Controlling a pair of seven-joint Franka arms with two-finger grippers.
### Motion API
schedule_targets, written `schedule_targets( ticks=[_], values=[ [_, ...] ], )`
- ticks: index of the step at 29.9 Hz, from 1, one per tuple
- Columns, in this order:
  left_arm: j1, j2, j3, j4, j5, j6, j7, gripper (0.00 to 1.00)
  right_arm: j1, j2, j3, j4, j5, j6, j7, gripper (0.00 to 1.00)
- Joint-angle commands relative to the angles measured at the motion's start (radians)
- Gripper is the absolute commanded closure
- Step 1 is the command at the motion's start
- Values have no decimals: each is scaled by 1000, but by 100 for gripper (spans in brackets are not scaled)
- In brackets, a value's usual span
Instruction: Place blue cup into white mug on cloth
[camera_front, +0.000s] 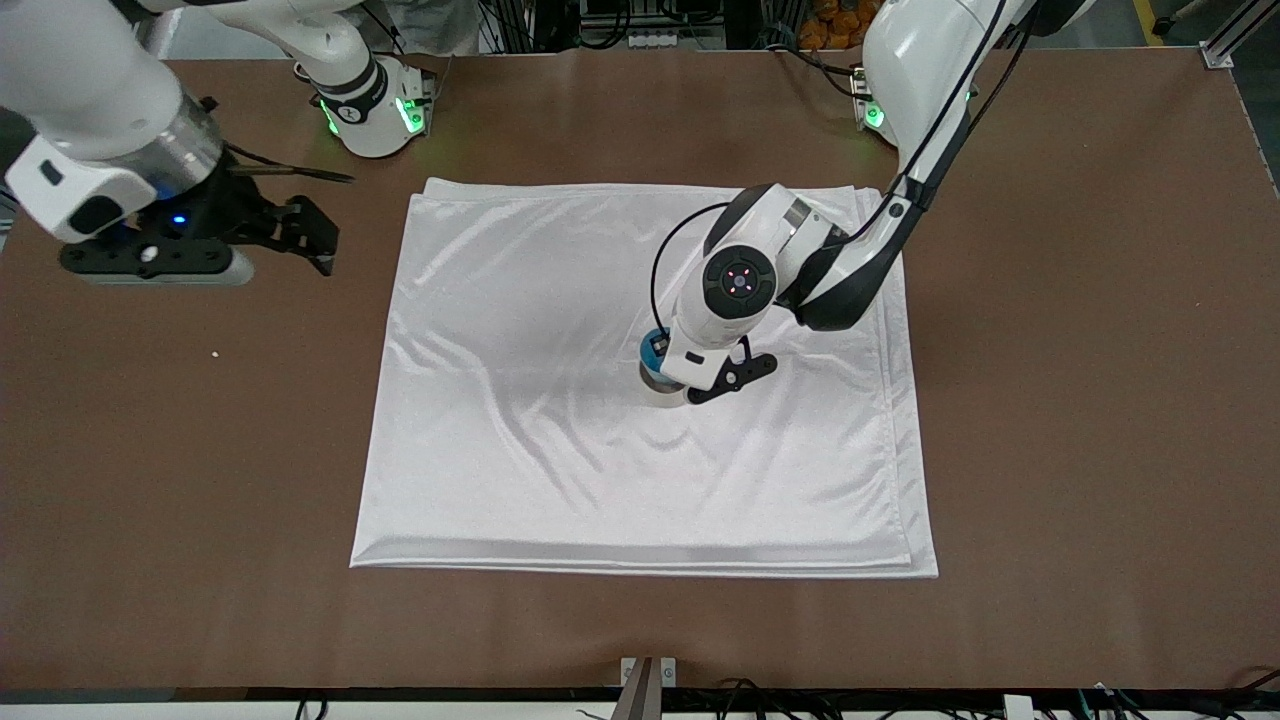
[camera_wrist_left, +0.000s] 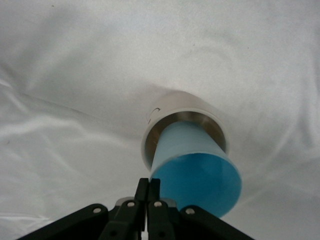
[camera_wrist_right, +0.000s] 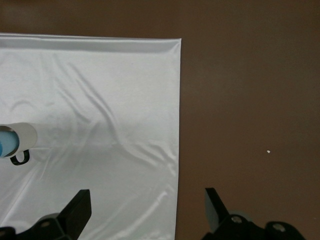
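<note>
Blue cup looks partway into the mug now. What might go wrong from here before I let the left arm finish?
1. The blue cup sits tilted in the white mug, with the left gripper pinching its rim; pulling away sideways may tip both.
2. The mug stands on wrinkled, shiny cloth, so it may slide or rock if nudged.
3. The right gripper waits open over the table at its own end, so it cannot steady the mug.

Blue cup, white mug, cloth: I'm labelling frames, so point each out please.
blue cup (camera_wrist_left: 192, 172), left wrist view, its outer wall.
white mug (camera_wrist_left: 182, 104), left wrist view, its outer wall.
cloth (camera_front: 520, 400), front view, a bare wrinkled stretch.
</note>
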Motion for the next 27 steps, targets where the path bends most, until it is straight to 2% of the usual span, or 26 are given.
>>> schedule_targets(
  ticks=[1,6,10,11,12,13,15,22,27],
  values=[
    [5,19,2,8,-8,28,10,100,-83,-20,18,-57,0,50,-68,0],
    [7,34,2,8,-8,40,11,100,-131,-74,18,-170,16,165,-132,0],
    [8,36,4,8,-10,44,10,100,-171,-98,18,-227,43,205,-155,0],
    [13,36,2,8,-13,44,10,89,-181,-98,17,-229,52,205,-157,0],
    [22,36,2,8,-15,44,10,62,-192,-98,17,-229,62,205,-164,0],
    [31,36,2,8,-15,44,11,40,-203,-98,17,-229,71,205,-180,0],
    [36,33,1,8,-15,44,37,0,-223,-97,15,-229,82,206,-210,0],
    [50,-3,5,8,-7,42,72,0,-246,-97,15,-230,83,194,-214,0],
    [140,-49,13,8,-2,33,154,0,-257,-98,15,-230,83,196,-215,0]
  ],
)
